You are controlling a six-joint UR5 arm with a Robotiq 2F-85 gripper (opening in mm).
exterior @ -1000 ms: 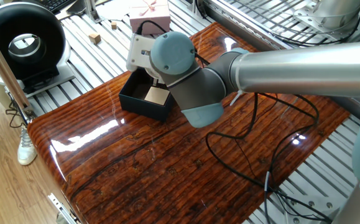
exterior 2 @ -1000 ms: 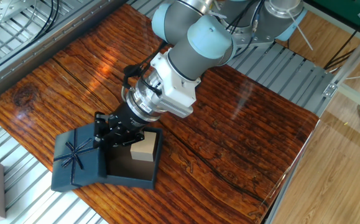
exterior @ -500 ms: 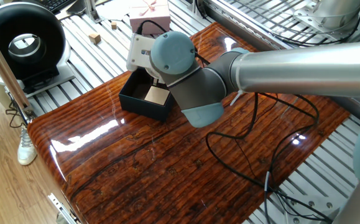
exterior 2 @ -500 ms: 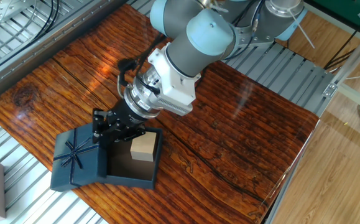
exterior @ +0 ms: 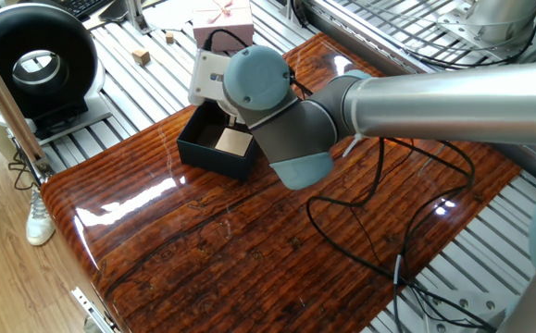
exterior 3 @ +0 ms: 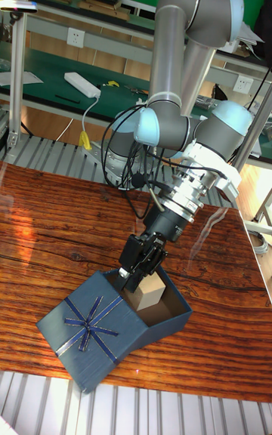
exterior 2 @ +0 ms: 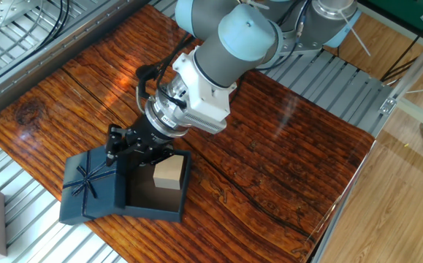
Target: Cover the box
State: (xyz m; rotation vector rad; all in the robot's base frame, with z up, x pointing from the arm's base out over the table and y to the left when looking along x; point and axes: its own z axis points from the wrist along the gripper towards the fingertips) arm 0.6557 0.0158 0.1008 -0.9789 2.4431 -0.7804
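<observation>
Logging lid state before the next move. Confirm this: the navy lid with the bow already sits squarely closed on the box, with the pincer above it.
Not closed. In the other fixed view the lid leans on the box, which is open, showing the tan block. The pincer is above it.

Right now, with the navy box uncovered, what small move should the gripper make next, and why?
Probably keep rising clear of the bowed lid, fingers open. The gripper hovers just above where the lid leans against the open navy box, tan block exposed.

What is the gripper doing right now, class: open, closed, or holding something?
Gripper: at the lid's edge, over the open box; whether it is open or gripping the lid cannot be told.
</observation>
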